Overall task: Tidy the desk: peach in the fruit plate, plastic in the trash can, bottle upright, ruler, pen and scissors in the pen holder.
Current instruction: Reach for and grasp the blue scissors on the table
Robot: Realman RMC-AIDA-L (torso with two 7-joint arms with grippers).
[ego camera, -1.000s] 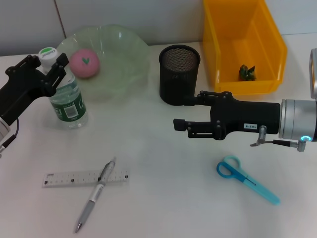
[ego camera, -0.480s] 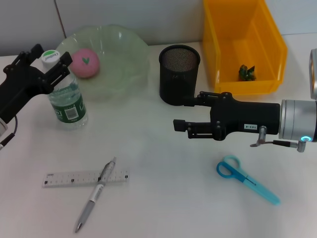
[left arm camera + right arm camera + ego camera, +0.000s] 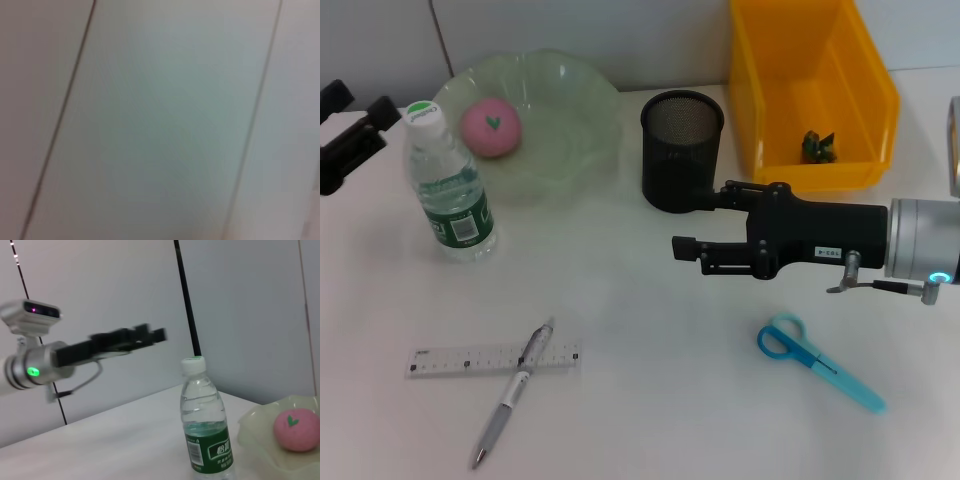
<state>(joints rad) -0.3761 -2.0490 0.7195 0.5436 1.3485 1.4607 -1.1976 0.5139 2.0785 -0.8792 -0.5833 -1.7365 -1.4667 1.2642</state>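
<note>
The clear bottle (image 3: 450, 190) (image 3: 206, 422) with a white cap and green label stands upright left of the green fruit plate (image 3: 575, 95) (image 3: 255, 432). The pink peach (image 3: 491, 127) (image 3: 298, 430) lies in that plate. My left gripper (image 3: 355, 125) (image 3: 131, 336) is open at the far left edge, apart from the bottle. In front of the black mesh pen holder (image 3: 682, 135), my right gripper (image 3: 700, 222) hovers open and empty. The ruler (image 3: 492, 358) and the pen (image 3: 510, 395) lie crossed at the front left. Blue scissors (image 3: 817, 362) lie at the front right. A crumpled plastic piece (image 3: 818, 146) lies in the yellow trash can (image 3: 880, 95).
A grey panelled wall stands behind the table, and the left wrist view shows only that wall. Bare white tabletop lies between the pen and the scissors.
My left gripper has let go of the bottle and drawn back to the left, leaving it standing on its own. The right arm has hardly moved.
</note>
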